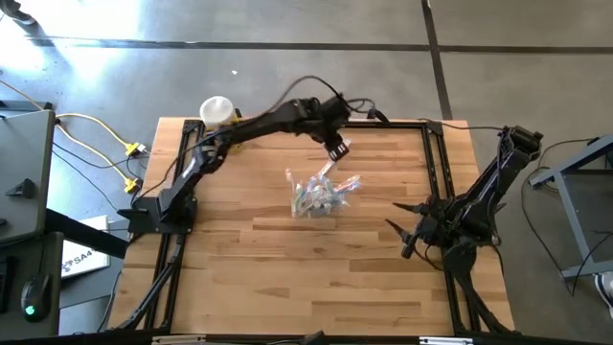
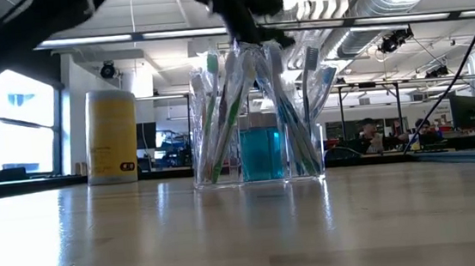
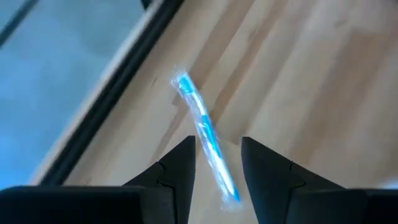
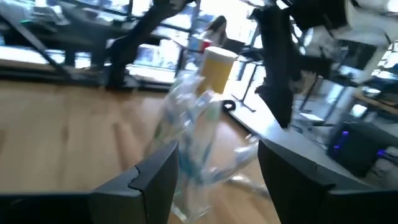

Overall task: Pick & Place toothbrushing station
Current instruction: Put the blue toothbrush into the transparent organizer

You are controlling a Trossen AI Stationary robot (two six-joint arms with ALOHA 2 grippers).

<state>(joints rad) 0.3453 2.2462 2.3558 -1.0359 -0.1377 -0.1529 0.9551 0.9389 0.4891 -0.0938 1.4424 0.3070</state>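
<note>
While the right arm (image 1: 479, 201) waits towards the right edge of the bench (image 1: 287, 278), its right jaws stand released and empty. They point inward at the clear container (image 1: 316, 203), which shows ahead of them in the right wrist view, apart from them.

The container stands upright near the middle of the bench. It already holds a bundle of pastel toothbrushes (image 2: 219, 117), leaning heads-up against its walls. From bench height it looks well filled, so the task seems far along.

Just beyond the container, towards the far edge, the left arm (image 1: 249, 129) reaches in from the left side. The left jaws hang above the container's rim, slightly to its far side. In the left wrist view a blue toothbrush (image 3: 205, 134) shows between them on bare wood. It lies flat on the bench. I judge that the left jaws are part open and empty above it, not touching it.

The step in hand looks like reaching for this brush. The next move calls for gripping it on the bench, then bringing it over the opening, tipping it nearer upright, and finding a gap among the standing brushes. Only then should the grip let go, so that nothing is knocked out or tipped over.

A yellow bottle (image 1: 218, 110) stands at the far left corner, well apart from all this.
</note>
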